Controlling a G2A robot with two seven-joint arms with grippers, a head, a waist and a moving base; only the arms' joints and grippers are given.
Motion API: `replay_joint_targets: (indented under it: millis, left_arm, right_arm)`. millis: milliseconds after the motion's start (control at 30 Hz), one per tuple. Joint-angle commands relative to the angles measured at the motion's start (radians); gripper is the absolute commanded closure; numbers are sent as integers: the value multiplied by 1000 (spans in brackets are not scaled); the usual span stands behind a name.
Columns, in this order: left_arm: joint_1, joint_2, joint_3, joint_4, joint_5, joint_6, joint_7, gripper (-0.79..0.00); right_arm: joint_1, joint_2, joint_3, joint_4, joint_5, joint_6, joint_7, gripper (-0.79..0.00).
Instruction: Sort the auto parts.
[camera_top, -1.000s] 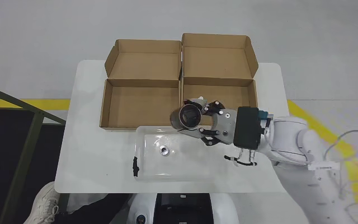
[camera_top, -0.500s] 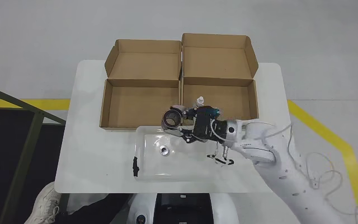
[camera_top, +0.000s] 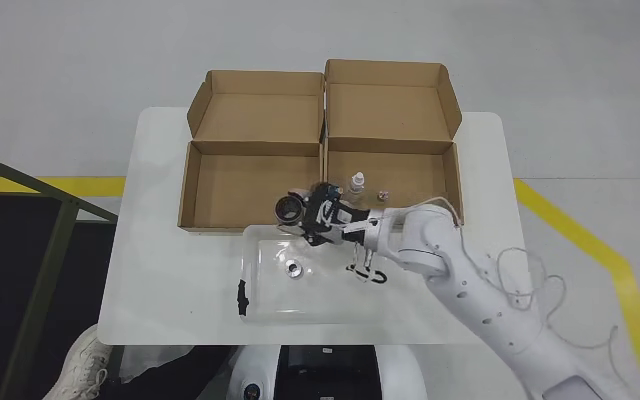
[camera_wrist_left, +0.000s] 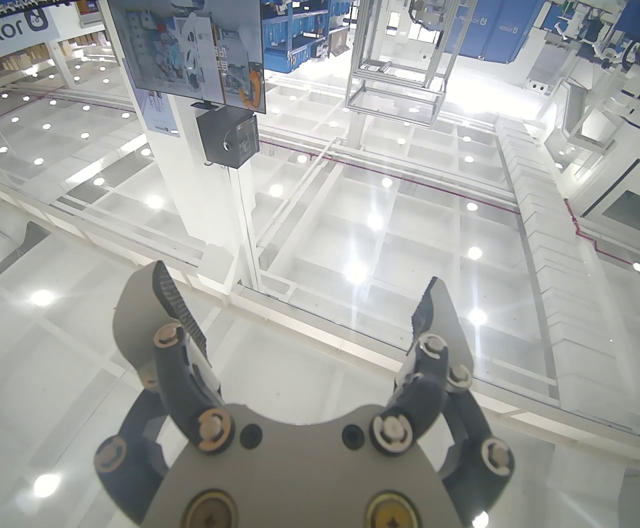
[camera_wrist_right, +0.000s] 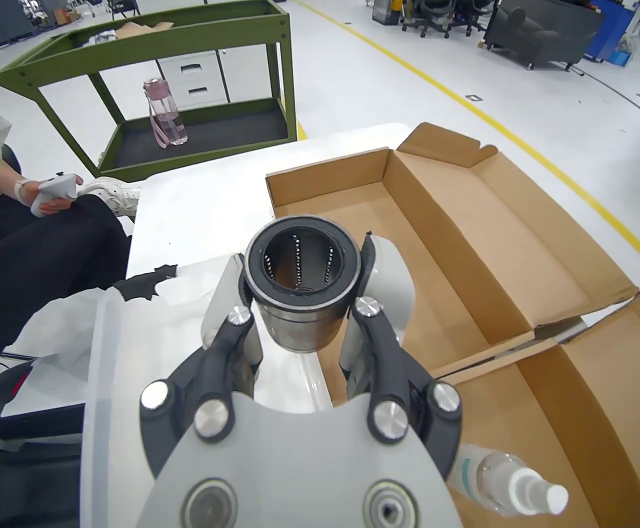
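My right gripper (camera_wrist_right: 303, 280) is shut on a steel linear bearing (camera_wrist_right: 300, 295), a hollow cylinder with a black rim and rows of small balls inside. In the top view the linear bearing (camera_top: 291, 208) hangs at the near edge of the left cardboard box (camera_top: 240, 190), just above the far rim of the clear plastic tray (camera_top: 262, 296). A small metal nut (camera_top: 294, 268) lies in that tray. My left gripper (camera_wrist_left: 300, 305) is open with nothing between its fingers and faces a glossy room.
The right cardboard box (camera_top: 425, 175) holds a small white spray bottle (camera_top: 356, 181) and a tiny part (camera_top: 381, 192). Both boxes have raised lids at the back. A black scrap (camera_top: 241, 298) sits on the tray's left rim.
My right arm has carried the bearing leftward, from over the right box's near edge to the left box's near edge.
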Motion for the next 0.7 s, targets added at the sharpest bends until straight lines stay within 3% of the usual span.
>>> replay_joint_targets:
  millis: [0,233,667]
  left_arm:
    - [0,0,0,0,0,0,0,-785]
    - [0,0,0,0,0,0,0,-785]
    - [0,0,0,0,0,0,0,-785]
  right_arm:
    - [24,-12,-25,42,7,3,-10,0]
    - [115,-62,-107,161,-1,29,-38,0]
    - [262,-166,-227,342,44,104,20,0]
